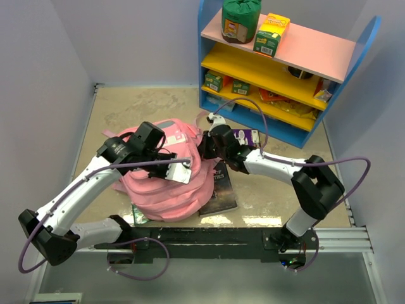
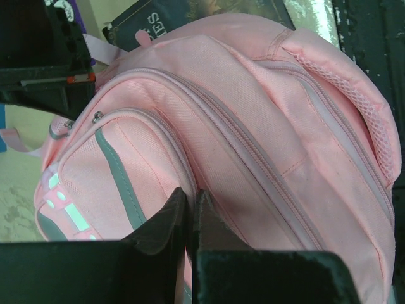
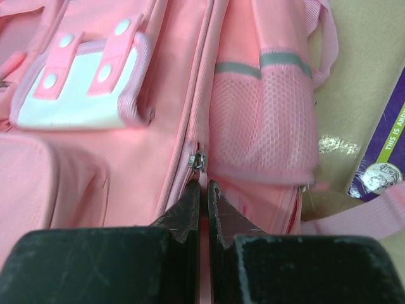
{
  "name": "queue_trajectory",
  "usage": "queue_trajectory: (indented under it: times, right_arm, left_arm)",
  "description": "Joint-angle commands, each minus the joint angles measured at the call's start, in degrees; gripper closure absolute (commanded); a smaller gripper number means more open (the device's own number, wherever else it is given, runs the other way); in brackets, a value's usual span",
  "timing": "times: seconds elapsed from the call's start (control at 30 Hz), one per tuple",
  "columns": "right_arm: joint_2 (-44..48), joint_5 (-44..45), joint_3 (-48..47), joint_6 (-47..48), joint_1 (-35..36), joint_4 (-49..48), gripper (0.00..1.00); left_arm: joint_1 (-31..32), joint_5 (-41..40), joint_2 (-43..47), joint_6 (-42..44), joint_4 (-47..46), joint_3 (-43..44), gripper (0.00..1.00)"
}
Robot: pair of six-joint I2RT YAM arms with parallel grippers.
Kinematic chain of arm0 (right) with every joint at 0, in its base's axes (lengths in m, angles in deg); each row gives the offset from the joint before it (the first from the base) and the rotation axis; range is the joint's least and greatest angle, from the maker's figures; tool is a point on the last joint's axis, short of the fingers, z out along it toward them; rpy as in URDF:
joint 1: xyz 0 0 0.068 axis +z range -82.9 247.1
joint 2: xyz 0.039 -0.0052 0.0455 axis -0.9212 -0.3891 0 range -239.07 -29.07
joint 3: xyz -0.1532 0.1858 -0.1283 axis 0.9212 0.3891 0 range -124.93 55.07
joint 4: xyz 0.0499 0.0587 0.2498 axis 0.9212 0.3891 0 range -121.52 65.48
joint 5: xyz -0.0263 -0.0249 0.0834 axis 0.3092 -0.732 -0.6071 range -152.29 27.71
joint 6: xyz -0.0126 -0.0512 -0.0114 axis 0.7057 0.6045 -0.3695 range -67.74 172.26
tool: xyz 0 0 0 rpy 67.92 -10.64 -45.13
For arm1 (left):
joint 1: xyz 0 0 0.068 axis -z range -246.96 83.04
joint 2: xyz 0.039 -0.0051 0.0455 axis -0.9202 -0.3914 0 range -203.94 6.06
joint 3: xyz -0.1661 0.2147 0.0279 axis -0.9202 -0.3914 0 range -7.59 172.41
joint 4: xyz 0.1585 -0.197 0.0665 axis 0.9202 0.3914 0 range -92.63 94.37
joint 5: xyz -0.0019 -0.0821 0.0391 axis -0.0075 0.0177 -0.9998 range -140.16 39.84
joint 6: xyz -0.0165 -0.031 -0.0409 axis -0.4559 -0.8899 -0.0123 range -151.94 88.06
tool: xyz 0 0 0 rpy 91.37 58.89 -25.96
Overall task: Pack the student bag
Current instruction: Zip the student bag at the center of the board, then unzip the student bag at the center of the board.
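Note:
The student bag (image 1: 166,187) is a big pink backpack lying in the middle of the table, between both arms. My left gripper (image 1: 168,156) is over its top. In the left wrist view it (image 2: 190,197) is shut, pinching the pink fabric (image 2: 253,126) at the seam beside the front pocket. My right gripper (image 1: 207,147) presses against the bag's right side. In the right wrist view it (image 3: 204,187) is shut on a thin pink pull strip just below the metal zipper slider (image 3: 199,161), beside the mesh side pocket (image 3: 262,120). The bag's inside is hidden.
A dark book (image 1: 222,187) lies partly under the bag's right edge. A purple card (image 1: 245,135) lies behind the right gripper. A blue shelf unit (image 1: 335,60) at the back right holds a green container (image 1: 240,19), a yellow-green box (image 1: 272,33) and small packets.

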Motion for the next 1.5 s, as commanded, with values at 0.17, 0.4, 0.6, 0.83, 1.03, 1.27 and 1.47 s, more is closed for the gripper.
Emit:
queue_trajectory:
  times: [0.17,0.4,0.6,0.83,1.03,1.27,1.47]
  right_arm:
    - [-1.43,16.02,-4.97,3.48,-3.08,-4.29,0.98]
    - [6.47,21.99,0.04,2.87,-3.08,-3.76,0.72]
    - [11.40,23.76,5.48,3.05,-3.08,-2.10,0.18]
    - [24.55,17.18,21.35,6.73,-1.85,-9.26,0.07]
    - [30.31,5.95,29.22,10.77,-0.88,-16.23,0.24]
    - [20.82,-4.88,25.80,17.63,0.62,-21.25,0.37]
    - [18.87,-11.30,25.96,19.04,1.05,-23.88,0.40]
  left_arm:
    - [1.64,14.05,6.21,3.52,6.37,-0.34,1.00]
    - [0.85,-2.57,15.16,-2.48,-19.29,-13.43,1.00]
    - [-7.75,2.24,12.20,4.46,-19.87,-12.48,1.00]
    - [-12.24,1.65,10.51,-4.65,-23.87,-11.14,1.00]
    - [-13.91,6.91,13.76,-7.04,-22.58,-10.36,1.00]
    - [-13.92,9.29,16.58,-6.51,-20.64,-13.17,1.00]
    - [-14.00,8.94,16.76,-6.25,-19.84,-13.70,1.00]
